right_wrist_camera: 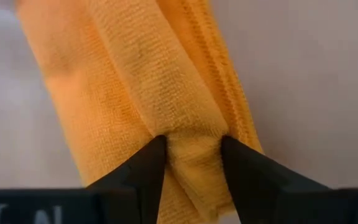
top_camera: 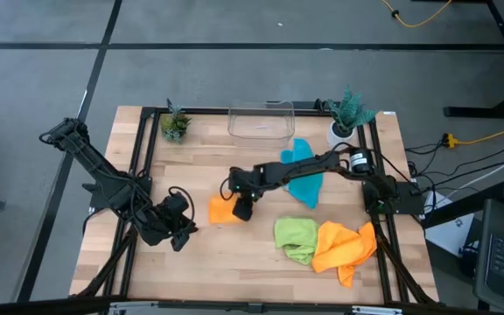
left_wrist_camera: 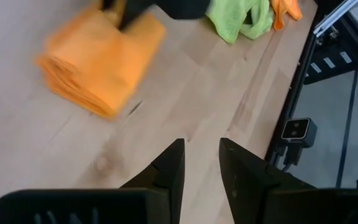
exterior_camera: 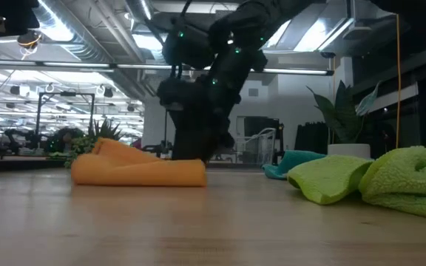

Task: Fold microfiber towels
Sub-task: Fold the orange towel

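Your right end effector (right_wrist_camera: 193,158) pinches the soft, light orange towel (right_wrist_camera: 142,93) at its folded edge; left end effector (left_wrist_camera: 201,165) hangs open, empty.

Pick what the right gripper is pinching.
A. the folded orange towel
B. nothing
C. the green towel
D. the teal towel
A: in the right wrist view the right gripper has its fingers closed on an edge of the folded orange towel, and from above it sits at that towel in the table's middle, away from the other towels.
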Controlling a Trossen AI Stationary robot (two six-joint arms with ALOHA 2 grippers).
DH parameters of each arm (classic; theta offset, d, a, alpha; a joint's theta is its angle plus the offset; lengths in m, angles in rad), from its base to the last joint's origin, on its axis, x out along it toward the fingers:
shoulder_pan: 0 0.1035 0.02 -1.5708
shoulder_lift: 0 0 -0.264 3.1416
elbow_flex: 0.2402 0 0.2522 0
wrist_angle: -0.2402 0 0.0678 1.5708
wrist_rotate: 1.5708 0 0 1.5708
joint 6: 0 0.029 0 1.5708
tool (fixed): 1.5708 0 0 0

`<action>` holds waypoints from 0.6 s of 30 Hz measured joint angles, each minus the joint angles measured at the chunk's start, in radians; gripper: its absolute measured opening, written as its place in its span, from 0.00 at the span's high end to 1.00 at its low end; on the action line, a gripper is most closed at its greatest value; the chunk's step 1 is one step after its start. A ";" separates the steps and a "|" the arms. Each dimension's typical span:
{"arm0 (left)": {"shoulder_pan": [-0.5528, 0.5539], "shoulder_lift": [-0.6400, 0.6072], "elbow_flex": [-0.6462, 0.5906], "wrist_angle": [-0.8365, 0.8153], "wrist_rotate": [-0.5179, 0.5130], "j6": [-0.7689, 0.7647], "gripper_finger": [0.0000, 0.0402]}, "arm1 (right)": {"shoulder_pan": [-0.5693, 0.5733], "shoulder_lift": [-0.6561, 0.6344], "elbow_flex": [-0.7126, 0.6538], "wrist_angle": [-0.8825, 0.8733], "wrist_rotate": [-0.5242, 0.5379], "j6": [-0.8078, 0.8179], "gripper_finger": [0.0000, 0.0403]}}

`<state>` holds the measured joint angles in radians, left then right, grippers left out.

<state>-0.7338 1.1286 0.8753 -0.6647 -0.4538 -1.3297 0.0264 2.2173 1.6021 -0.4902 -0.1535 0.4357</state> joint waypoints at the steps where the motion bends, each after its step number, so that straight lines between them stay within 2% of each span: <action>1: 0.000 0.000 0.000 0.000 0.000 0.005 0.77 | 0.012 -0.001 -0.002 0.001 -0.031 0.045 0.60; 4: 0.000 0.000 0.000 0.000 -0.005 0.023 0.77 | 0.054 -0.001 -0.004 0.014 -0.104 0.165 0.60; 8: 0.000 0.000 0.000 0.001 -0.007 0.027 0.77 | 0.100 -0.001 0.011 0.025 -0.107 0.259 0.60; 18: 0.000 0.000 0.000 0.003 -0.005 0.028 0.77 | 0.100 -0.001 0.129 0.028 -0.049 0.214 0.60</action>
<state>-0.7341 1.1286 0.8753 -0.6613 -0.4589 -1.3022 0.1267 2.2162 1.7308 -0.4622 -0.2025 0.6500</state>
